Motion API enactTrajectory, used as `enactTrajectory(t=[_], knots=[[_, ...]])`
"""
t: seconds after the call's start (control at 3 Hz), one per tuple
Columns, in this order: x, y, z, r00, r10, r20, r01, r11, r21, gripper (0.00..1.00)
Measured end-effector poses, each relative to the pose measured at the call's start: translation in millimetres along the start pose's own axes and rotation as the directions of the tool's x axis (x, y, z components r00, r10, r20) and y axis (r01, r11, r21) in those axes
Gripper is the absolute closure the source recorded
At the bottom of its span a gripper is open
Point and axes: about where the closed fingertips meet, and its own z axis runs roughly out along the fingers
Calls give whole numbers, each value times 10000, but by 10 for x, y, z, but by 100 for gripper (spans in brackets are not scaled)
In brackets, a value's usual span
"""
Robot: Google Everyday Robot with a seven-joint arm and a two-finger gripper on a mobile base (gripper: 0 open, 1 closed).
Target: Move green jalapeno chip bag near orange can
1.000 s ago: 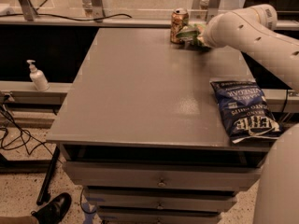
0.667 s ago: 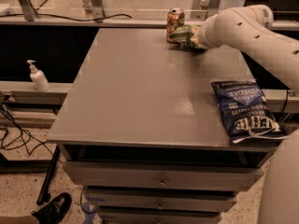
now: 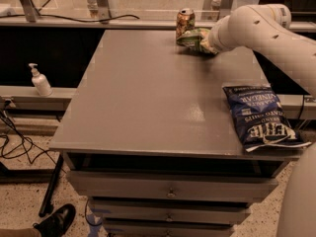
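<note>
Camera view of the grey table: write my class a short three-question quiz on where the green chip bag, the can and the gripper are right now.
1. True or false: the green chip bag lies at the near edge of the table.
2. Where does the orange can stand? A. at the table's far edge, right by the green chip bag. B. at the table's near edge. C. on the floor.
3. Fill in: the gripper is at the table's far edge, against the ____ chip bag.

Key: 1 false, it lies at the far edge. 2 A. 3 green.
</note>
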Motion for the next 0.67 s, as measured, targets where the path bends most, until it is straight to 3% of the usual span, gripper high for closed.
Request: enactTrajectory(t=[0.33, 0.67], knots=[[38, -13, -51, 10000, -19, -81, 19, 10000, -54, 12], [65, -51, -128, 9999, -48, -128, 48, 10000, -21, 0]])
